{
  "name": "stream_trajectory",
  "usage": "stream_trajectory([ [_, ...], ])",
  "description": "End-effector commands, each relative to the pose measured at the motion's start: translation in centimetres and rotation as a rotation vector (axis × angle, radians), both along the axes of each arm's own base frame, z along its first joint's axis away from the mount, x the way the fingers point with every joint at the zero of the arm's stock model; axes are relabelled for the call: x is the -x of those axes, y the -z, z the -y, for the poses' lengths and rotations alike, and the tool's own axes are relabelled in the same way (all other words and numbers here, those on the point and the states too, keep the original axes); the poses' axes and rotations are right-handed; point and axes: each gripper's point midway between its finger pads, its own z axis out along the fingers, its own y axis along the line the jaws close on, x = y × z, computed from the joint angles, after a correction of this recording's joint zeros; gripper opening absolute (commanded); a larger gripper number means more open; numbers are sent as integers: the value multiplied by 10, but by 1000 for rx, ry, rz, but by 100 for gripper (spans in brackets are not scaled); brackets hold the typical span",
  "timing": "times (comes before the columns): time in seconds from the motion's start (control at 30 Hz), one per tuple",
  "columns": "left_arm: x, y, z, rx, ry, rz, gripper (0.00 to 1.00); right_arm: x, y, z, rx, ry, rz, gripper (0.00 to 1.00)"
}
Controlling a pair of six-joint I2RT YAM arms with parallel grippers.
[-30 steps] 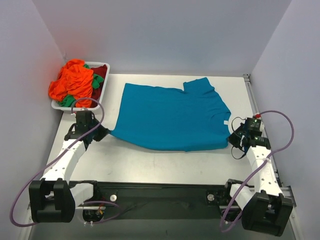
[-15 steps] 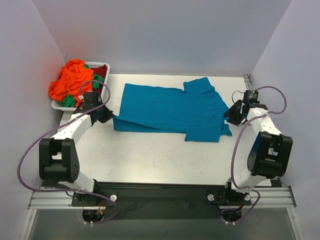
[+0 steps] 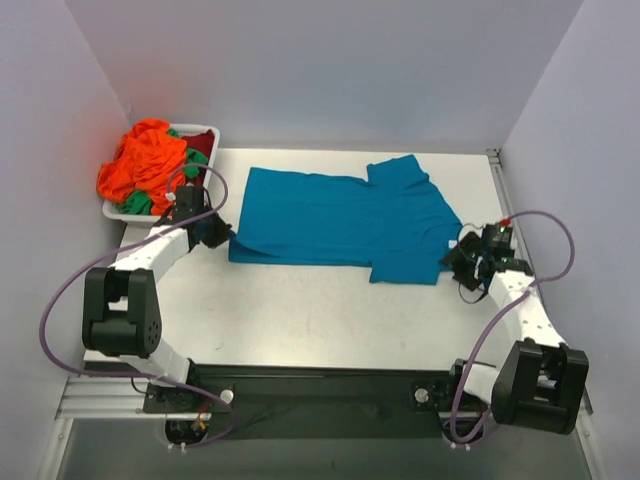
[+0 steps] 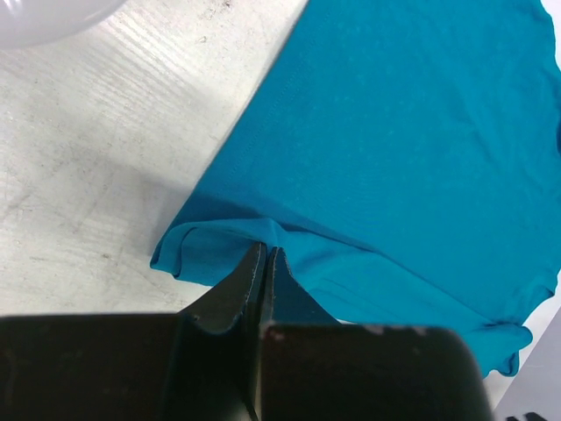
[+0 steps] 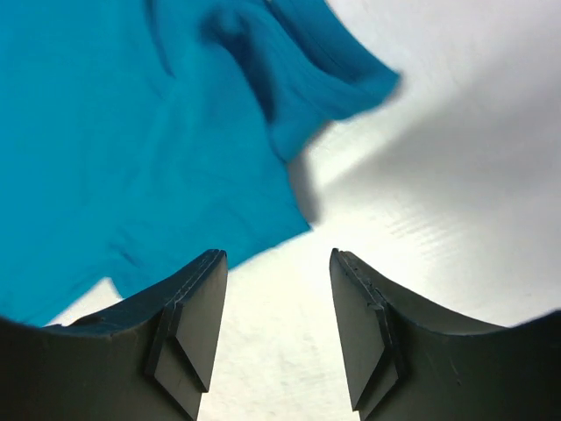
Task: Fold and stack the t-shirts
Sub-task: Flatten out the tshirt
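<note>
The teal-blue t-shirt (image 3: pixel 340 215) lies folded in half lengthwise across the back of the table, collar end to the right. My left gripper (image 3: pixel 222 232) is at its left edge, jaws shut on a bunched fold of the teal cloth (image 4: pixel 421 132); the tips (image 4: pixel 266 253) pinch the folded edge just above the table. My right gripper (image 3: pixel 458 262) is open and empty beside the shirt's right corner. In the right wrist view the gripper (image 5: pixel 276 256) is over bare table, with the teal shirt (image 5: pixel 131 114) ahead and to the left.
A white tray (image 3: pixel 208 130) at the back left holds a heap of an orange shirt (image 3: pixel 145 165), a green shirt (image 3: pixel 193 165) and a dark red shirt (image 3: pixel 200 143), close behind my left gripper. White table (image 3: pixel 320 310) spreads in front of the folded shirt. Walls close in on both sides.
Both grippers carried the near hem back over the shirt, folding it in half. The right gripper then let go and drew back toward the near side. The left stays on the left edge.
</note>
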Motion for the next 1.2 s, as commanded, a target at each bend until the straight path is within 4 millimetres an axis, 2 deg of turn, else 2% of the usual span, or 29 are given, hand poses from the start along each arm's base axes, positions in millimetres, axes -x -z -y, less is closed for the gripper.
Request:
stream_trajectory([
  [0.0, -8, -20, 4, 14, 10, 78, 0, 16, 31, -8, -23, -5, -59, 50],
  [0.07, -7, -21, 5, 19, 13, 78, 0, 16, 43, -11, -36, -20, -91, 50],
  [0.4, -2, -20, 5, 22, 10, 73, 0, 10, 70, -22, -60, -30, -153, 48],
  [0.5, 0, -19, 5, 23, 11, 72, 0, 9, 75, -27, -67, -39, -158, 41],
  [0.53, 1, -19, 4, 23, 7, 70, 0, 9, 76, -27, -64, -39, -160, 35],
  [0.6, 3, -18, 4, 22, 10, 67, 0, 10, 75, -27, -62, -36, -154, 27],
  [0.63, 4, -20, 4, 21, 9, 70, 0, 11, 74, -27, -61, -35, -156, 17],
  [0.73, 12, -19, 3, 16, 9, 65, 0, 18, 64, -27, -55, -41, -147, 0],
  [0.8, 17, -19, 1, 11, 5, 62, 0, 22, 51, -26, -46, -44, -115, 0],
  [0.93, 34, -20, -2, 1, -5, 63, 0, 44, 34, -31, -57, -55, -105, 0],
  [0.97, 39, -17, -3, -1, -6, 54, 0, 46, 24, -30, -54, -50, -72, 0],
  [1.03, 46, -19, -7, -12, -15, 56, 0, 58, 22, -31, -62, -46, -83, 0],
  [1.07, 53, -13, -8, -14, -18, 44, 0, 62, 16, -33, -72, -44, -66, 0],
  [1.17, 63, -13, -11, -24, -30, 51, 0, 79, 17, -39, -90, -52, -71, 0],
])
